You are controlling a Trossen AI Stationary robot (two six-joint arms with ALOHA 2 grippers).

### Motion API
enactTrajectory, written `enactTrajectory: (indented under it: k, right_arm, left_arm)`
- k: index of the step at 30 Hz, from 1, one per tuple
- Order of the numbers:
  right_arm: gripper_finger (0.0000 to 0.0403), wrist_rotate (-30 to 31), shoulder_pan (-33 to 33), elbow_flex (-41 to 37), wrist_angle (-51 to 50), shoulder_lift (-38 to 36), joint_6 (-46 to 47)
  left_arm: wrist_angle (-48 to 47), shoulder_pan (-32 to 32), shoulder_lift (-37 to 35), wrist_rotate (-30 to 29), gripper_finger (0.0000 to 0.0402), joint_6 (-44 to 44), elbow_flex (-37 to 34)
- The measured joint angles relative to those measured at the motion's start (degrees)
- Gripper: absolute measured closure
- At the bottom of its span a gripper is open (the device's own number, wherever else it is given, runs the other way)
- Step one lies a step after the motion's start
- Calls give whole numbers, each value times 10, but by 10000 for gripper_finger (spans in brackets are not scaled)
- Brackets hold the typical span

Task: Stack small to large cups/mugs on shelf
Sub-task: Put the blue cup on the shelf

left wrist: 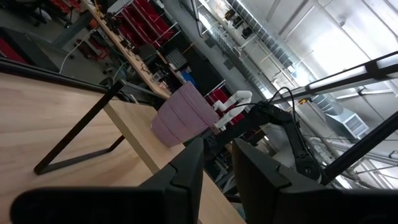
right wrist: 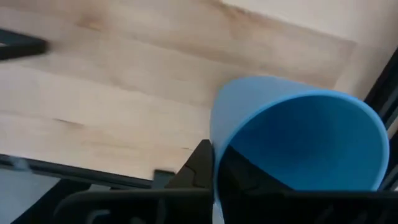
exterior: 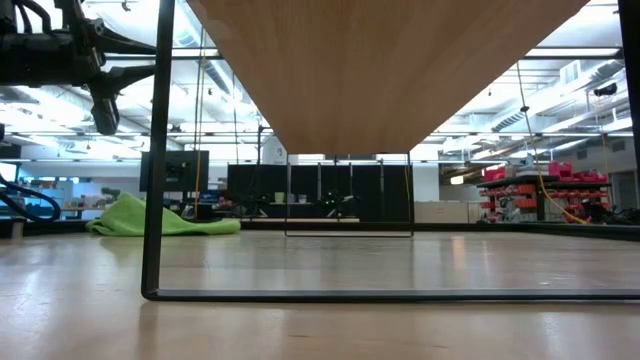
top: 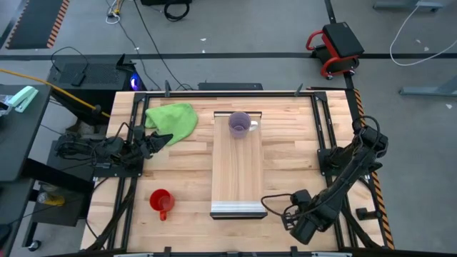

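Observation:
The light-wood shelf (top: pixel 238 171) stands on thin black legs (exterior: pixel 152 200) mid-table, its grey metal strip (top: pixel 238 209) at the near end. The translucent purple mug (top: pixel 240 123) stands upright on the shelf's far end and also shows in the left wrist view (left wrist: pixel 180 115). The red mug (top: pixel 161 202) stands on the table at near left. My left gripper (top: pixel 163 139) hovers at the table's left, slightly open and empty. My right gripper (top: pixel 280 207) is at near right beside the shelf's near end, shut on the blue cup (right wrist: pixel 298 137). The arm hides this cup in the high view. My right gripper holds the blue cup by its wall at the rim (right wrist: pixel 217 146). One finger (right wrist: pixel 198 163) is outside the wall and the other (right wrist: pixel 249 177) inside the cup. The cup's open mouth faces the wrist camera, with the tabletop behind it. Whether it is lifted clear, I cannot tell.
A green cloth (top: pixel 173 119) lies at the table's far left, next to my left gripper, and shows in the low view (exterior: pixel 150 218). Black frame rails (top: pixel 323 135) run along the table's sides. Bare tabletop (top: pixel 178 171) lies on both sides of the shelf.

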Motion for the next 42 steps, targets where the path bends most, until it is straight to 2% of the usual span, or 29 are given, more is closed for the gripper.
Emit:
enactTrajectory:
  k: [5,12,16,31,42]
  right_arm:
    - [398,0,-38,63,-80,0,-83]
    - [399,25,-100,205,-255,-1,-190]
    - [400,74,-143,252,-252,-17,-246]
    - [400,81,-313,325,-248,-24,-494]
    - [400,140,-398,438,-237,-15,-616]
  left_arm:
    - [0,0,0,0,315,-2,0]
    - [0,0,0,0,311,-10,0]
    - [-1,0,0,0,314,-9,0]
    - [-1,0,0,1,313,-13,0]
    - [0,0,0,-2,320,-13,0]
